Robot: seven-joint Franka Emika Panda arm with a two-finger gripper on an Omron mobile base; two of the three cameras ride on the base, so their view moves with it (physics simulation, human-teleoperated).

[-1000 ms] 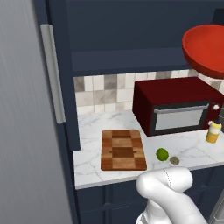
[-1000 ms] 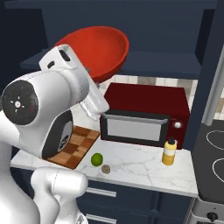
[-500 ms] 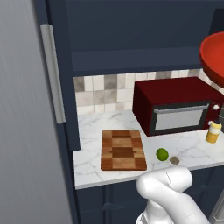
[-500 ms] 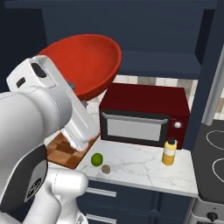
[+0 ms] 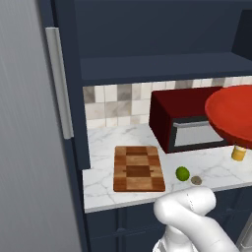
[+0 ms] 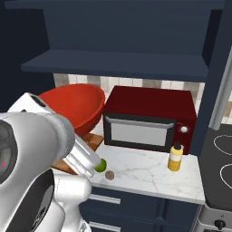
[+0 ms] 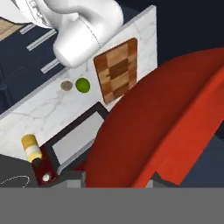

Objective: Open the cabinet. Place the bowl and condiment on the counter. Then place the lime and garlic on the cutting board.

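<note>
The jaws grip the unlabelled red bowl by its rim, lime lying on the table far beyond.

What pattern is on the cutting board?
The cutting board has a checkered pattern of light and dark brown wooden blocks, clearest in the left base view.

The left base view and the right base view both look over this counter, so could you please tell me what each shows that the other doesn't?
Left base view alone: the whole cutting board and the grey door's silver handle.

Right base view alone: the whole yellow condiment with its cap, the microwave's knob, and a stove to the right.

Both: the red bowl carried in the air before the microwave, and the lime and garlic lying on the marble counter.
</note>
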